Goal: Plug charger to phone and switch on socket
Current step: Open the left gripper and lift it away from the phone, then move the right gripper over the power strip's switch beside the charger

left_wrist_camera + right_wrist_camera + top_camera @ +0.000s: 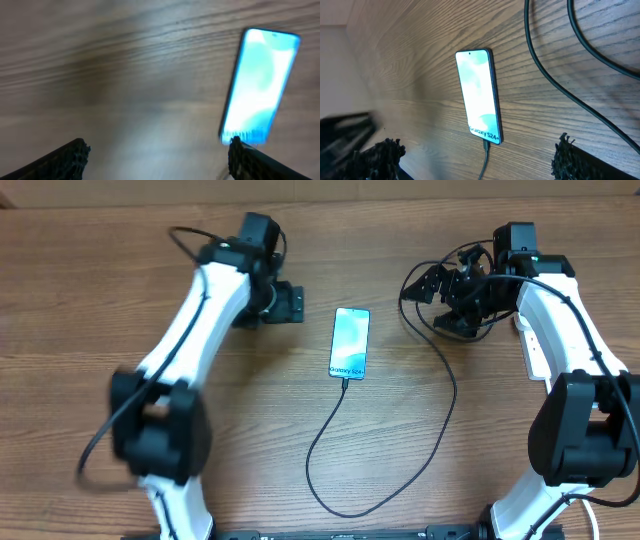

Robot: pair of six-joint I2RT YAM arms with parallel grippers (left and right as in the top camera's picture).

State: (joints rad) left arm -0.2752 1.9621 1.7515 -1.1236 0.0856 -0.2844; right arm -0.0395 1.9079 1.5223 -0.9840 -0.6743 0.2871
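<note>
The phone (350,342) lies flat mid-table, screen lit and reading "Galaxy S24+". It also shows in the right wrist view (480,95) and, blurred, in the left wrist view (260,85). The charger cable (440,430) has its connector tip in the phone's bottom port (486,146). It loops toward the front edge, then runs back up to my right gripper (436,300). The cable's plug end is hidden among the right gripper's black parts. My left gripper (290,302) is open and empty, left of the phone. Both wrist views show open, empty jaws (157,155) (475,157). The socket is not clearly visible.
The wooden table (250,440) carries only the phone and cable in its middle. A small white edge (521,322) shows under the right arm; I cannot tell what it is. A second stretch of black cable (600,50) crosses the right wrist view's top right.
</note>
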